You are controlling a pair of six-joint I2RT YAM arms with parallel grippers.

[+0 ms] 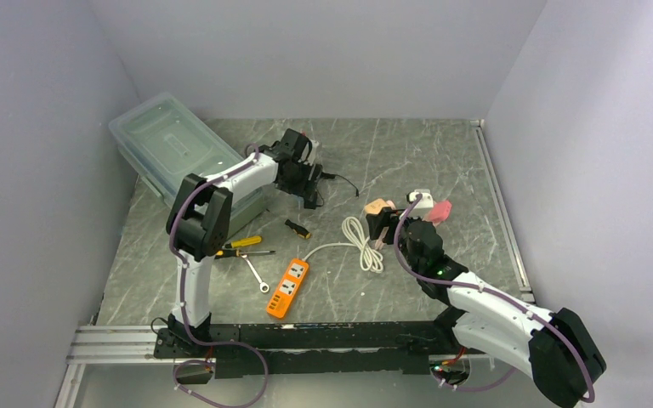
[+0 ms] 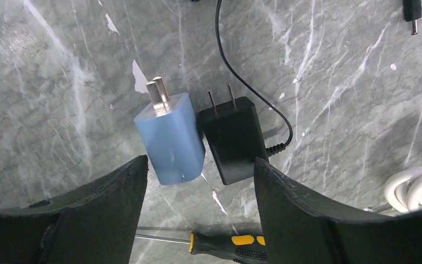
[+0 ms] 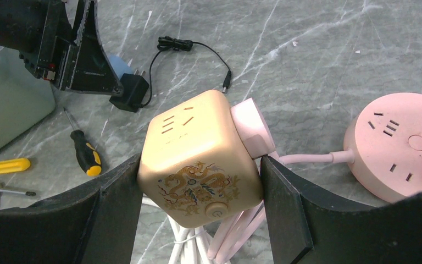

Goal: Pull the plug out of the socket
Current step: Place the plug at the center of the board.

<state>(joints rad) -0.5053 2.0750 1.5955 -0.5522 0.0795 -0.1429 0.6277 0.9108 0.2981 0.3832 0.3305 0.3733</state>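
The right claw (image 3: pixel 199 165) grips the yellow cube socket (image 3: pixel 198 140) steady so the pink plug (image 3: pixel 251 129) can be pulled. The left claw (image 2: pixel 199 165) hangs open.

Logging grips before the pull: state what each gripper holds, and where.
Right gripper clamps the yellow cube socket by two opposite side faces. Left gripper holds nothing; open over the blue adapter and black adapter.

Right hand (image 1: pixel 382 221) around beige cube socket (image 1: pixel 379 205)
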